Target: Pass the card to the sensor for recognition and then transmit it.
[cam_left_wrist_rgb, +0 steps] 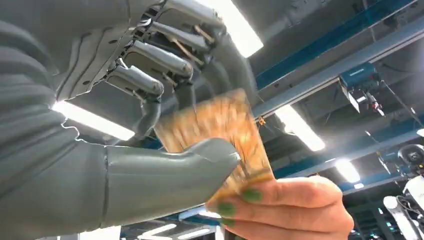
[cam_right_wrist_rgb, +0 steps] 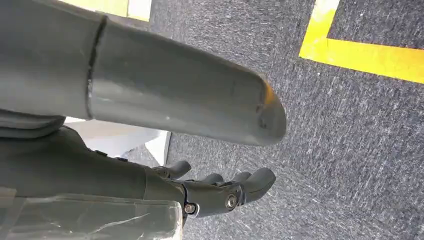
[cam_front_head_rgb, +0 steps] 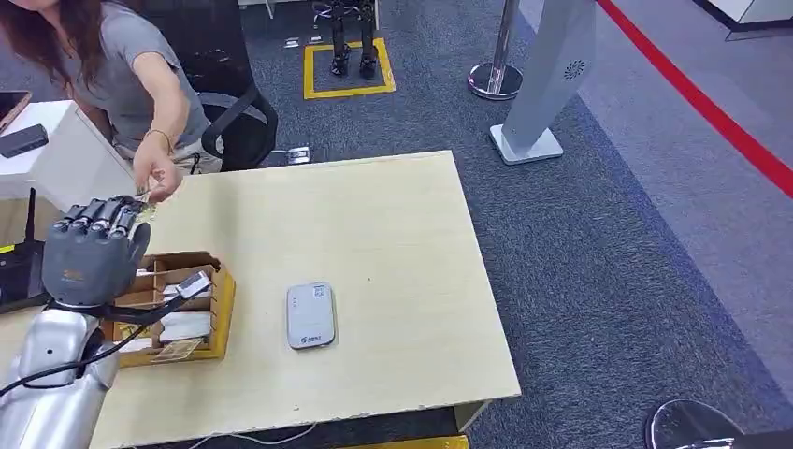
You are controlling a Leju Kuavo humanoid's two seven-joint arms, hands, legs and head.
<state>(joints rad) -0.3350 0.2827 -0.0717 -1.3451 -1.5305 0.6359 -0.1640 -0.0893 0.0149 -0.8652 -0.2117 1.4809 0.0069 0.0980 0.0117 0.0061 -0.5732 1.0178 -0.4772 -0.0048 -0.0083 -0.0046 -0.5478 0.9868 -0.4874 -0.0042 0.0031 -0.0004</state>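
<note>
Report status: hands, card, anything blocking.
Left hand pinches the orange patterned card; a person's hand grips its other end. Right hand empty, fingers apart. Grey sensor unobstructed.

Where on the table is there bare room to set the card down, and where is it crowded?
Bare: the table right of the grey sensor out to its edge, and the far half beyond it. Crowded: the left side, with the cardboard box, the left hand and a person's hand meeting on the card.
</note>
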